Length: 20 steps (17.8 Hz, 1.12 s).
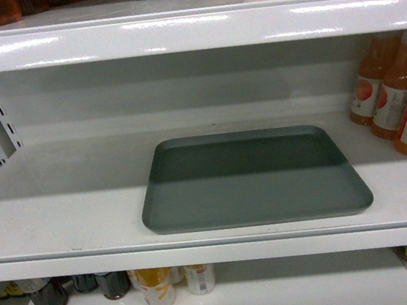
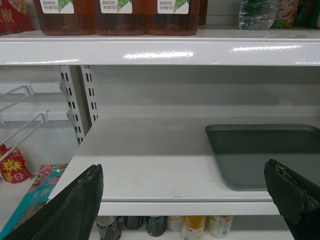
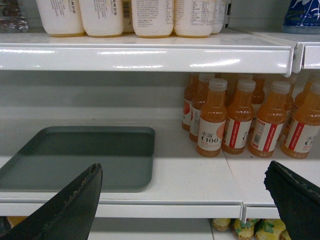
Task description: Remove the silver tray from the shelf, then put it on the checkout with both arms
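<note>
Head: grey-green tray (image 1: 254,180) lies crosswise.

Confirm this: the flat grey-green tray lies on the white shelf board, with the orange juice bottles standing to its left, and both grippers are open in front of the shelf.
One error: the orange juice bottles stand to the right of the flat grey-green tray, as the head view shows. The tray does lie on the white shelf board, and both the left gripper and right gripper are open before it.
</note>
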Available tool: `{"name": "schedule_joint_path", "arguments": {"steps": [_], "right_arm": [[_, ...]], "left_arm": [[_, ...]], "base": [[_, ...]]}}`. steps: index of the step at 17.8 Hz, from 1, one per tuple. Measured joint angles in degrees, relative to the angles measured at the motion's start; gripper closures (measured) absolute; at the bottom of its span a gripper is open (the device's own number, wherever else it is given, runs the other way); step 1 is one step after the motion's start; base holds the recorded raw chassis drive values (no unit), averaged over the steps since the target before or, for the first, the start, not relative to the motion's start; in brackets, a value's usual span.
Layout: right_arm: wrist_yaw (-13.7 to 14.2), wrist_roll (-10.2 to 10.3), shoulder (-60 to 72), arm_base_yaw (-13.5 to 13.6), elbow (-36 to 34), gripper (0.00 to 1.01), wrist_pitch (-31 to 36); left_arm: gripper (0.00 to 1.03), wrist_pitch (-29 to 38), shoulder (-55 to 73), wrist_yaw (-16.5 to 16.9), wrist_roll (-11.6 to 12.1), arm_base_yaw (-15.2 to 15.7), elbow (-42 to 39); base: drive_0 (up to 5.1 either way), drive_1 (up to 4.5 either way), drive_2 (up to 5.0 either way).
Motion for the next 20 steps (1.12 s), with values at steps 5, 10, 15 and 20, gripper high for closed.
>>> {"name": "schedule_joint_path", "arguments": {"steps": [5, 10, 15, 20], "right_arm": [[-13.3, -3.6, 25.9, 0.8, 8.2, 0.03, -5.0], [-5.9, -2.7, 62.6, 9.2, 14.9, 0.03, 21.7], [-4.5, -2.7, 73.9, 9.5, 19.0, 0.03, 28.3], [-4.2, -2.8, 79.9, 9.5, 21.2, 0.03, 30.6]], "left_arm": [[0.05, 1.6, 34.6, -15.3, -7.6, 6.4, 10.3], [0.05, 21.7, 77.8, -2.3, -4.3, 2.3, 23.0], [0.05, 24.6, 88.4, -2.3, -4.4, -0.5, 28.1], [0.05, 25.4, 94.1, -2.3, -4.7, -2.4, 31.4]], "base": [[0.0, 0.0, 0.0], [0.0, 0.0, 0.0], [0.0, 0.0, 0.0], [0.0, 0.0, 0.0]]}}
